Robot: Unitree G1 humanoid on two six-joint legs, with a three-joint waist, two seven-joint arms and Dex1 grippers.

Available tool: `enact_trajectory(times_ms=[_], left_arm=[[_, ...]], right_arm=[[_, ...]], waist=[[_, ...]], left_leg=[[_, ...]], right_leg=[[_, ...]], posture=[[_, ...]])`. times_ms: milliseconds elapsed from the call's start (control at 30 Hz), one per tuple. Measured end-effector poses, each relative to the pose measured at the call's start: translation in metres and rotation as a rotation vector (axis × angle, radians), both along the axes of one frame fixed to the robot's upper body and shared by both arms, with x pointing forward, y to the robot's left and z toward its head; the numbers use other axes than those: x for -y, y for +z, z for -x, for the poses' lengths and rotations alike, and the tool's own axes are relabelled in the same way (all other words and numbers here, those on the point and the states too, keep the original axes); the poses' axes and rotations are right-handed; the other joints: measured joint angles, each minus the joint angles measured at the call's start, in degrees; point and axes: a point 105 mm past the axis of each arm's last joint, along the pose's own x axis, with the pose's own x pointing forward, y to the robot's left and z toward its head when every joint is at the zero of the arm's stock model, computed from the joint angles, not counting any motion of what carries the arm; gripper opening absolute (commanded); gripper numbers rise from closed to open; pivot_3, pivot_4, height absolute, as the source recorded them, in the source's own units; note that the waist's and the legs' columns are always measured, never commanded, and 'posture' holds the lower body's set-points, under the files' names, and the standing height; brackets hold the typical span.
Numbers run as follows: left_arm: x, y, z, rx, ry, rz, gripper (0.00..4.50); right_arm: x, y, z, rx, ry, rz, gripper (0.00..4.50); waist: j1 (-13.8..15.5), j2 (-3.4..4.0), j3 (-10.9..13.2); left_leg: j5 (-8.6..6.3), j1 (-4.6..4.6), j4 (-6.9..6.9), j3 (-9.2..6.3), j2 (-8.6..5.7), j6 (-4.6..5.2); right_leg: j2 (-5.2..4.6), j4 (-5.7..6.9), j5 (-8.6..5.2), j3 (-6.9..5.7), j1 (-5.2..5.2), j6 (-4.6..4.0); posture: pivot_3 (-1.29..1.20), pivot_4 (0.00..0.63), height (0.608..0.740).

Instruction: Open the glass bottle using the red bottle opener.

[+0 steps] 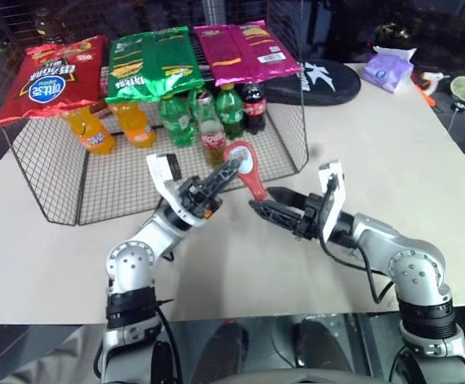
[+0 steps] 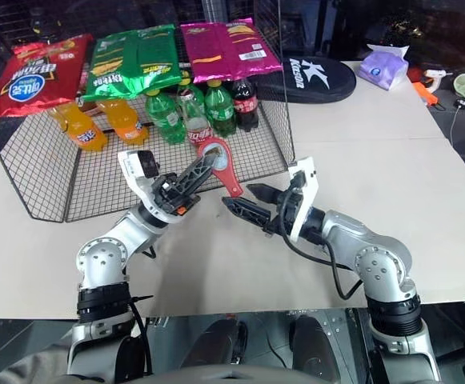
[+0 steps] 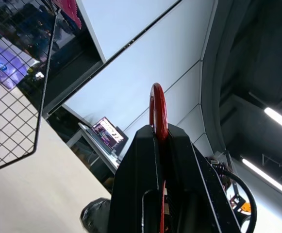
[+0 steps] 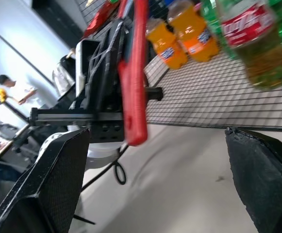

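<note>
The glass bottle [image 1: 210, 134], slim with amber liquid and a red label, stands upright at the front of the wire basket [image 1: 56, 188]; the right wrist view shows it too [image 4: 257, 46]. My left gripper [image 1: 230, 168] is shut on the red bottle opener [image 1: 244, 164], held in the air just in front of the bottle. The loop head is up and the handle slants down toward my right gripper [image 1: 262, 198]. The right gripper is open, its wide black fingers [image 4: 58, 179] on either side of the opener's handle end [image 4: 135, 77]. I cannot tell whether they touch it.
In the basket, orange soda bottles [image 1: 96, 132], green bottles [image 1: 176, 118] and a dark cola bottle [image 1: 254, 106] stand beside the glass bottle, with snack bags [image 1: 148, 64] on top. A black bag [image 1: 328, 80] and a purple tissue pack [image 1: 388, 68] lie at the table's back right. A person [image 4: 9, 87] stands far off.
</note>
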Motion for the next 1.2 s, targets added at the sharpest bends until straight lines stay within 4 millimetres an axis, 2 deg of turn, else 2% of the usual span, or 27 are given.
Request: enact_trajectory(times_ms=[167,200,267,333,433,467,500,833,1200], left_arm=[[-0.003,-0.002,-0.003,-0.005,0.007,-0.001,0.03],[-0.002,-0.002,-0.003,-0.002,0.0,-0.002,0.0],[0.001,-0.002,-0.002,-0.001,-0.014,-0.005,0.0],[0.003,-0.004,-0.002,-0.005,-0.022,-0.008,0.0],[0.005,-0.005,-0.001,-0.006,-0.031,-0.004,0.0],[0.006,-0.005,-0.001,-0.006,-0.035,-0.001,0.0],[0.005,-0.006,0.0,-0.008,-0.036,0.005,0.0],[0.003,-0.01,0.003,0.003,-0.045,-0.007,0.0],[0.006,-0.014,-0.002,-0.007,-0.041,-0.019,0.0]], right_arm=[[-0.002,0.004,0.0,0.007,0.007,-0.003,4.5],[-0.003,0.005,0.0,0.008,0.008,-0.006,3.94],[-0.003,0.006,0.0,0.01,0.015,-0.008,3.17],[-0.004,0.007,0.001,0.01,0.023,-0.006,2.05],[-0.003,0.005,-0.001,0.007,0.014,0.013,0.63],[-0.002,0.004,-0.001,0.008,0.011,0.019,0.25],[-0.003,0.005,0.0,0.008,0.025,0.015,0.05],[-0.007,0.002,0.003,-0.009,0.048,0.022,0.05],[-0.007,-0.002,0.001,-0.017,0.04,0.034,0.05]], waist=[[-0.03,0.0,0.0],[-0.05,0.0,0.0],[-0.06,0.0,0.0],[-0.07,0.0,0.0],[-0.08,0.0,0.0],[-0.07,0.0,0.0],[-0.08,0.0,0.0],[-0.99,0.0,0.0],[-1.07,0.0,0.0]], left_leg=[[0.0,0.0,0.0,0.0,0.0,0.0],[0.0,0.0,0.0,0.0,0.0,0.0],[0.0,0.0,0.0,0.0,0.0,0.0],[0.0,0.0,0.0,0.0,0.0,0.0],[0.0,0.0,0.0,0.0,0.0,0.0],[0.0,0.0,0.0,0.0,0.0,0.0],[0.0,0.0,0.0,0.0,0.0,0.0],[0.0,0.0,-0.01,0.0,0.01,0.0],[0.0,0.0,-0.01,0.0,0.01,0.0]], right_leg=[[0.02,0.0,0.0,0.0,0.0,0.0],[0.01,0.0,0.0,0.0,0.0,0.0],[0.02,0.0,0.0,0.0,0.0,0.0],[0.02,0.0,0.0,0.0,0.0,0.0],[0.01,0.0,0.0,0.0,0.0,0.0],[0.01,-0.01,0.0,0.0,0.0,0.0],[0.02,-0.01,0.0,0.0,0.0,0.0],[0.02,0.0,0.0,0.0,0.0,0.0],[0.02,0.0,0.0,0.0,0.0,0.0]], posture=[[0.0,0.15,0.74],[0.0,0.15,0.74],[0.0,0.15,0.74],[0.0,0.15,0.74],[0.0,0.15,0.74],[0.0,0.15,0.74],[0.0,0.15,0.74],[0.0,0.15,0.74],[0.0,0.15,0.74]])
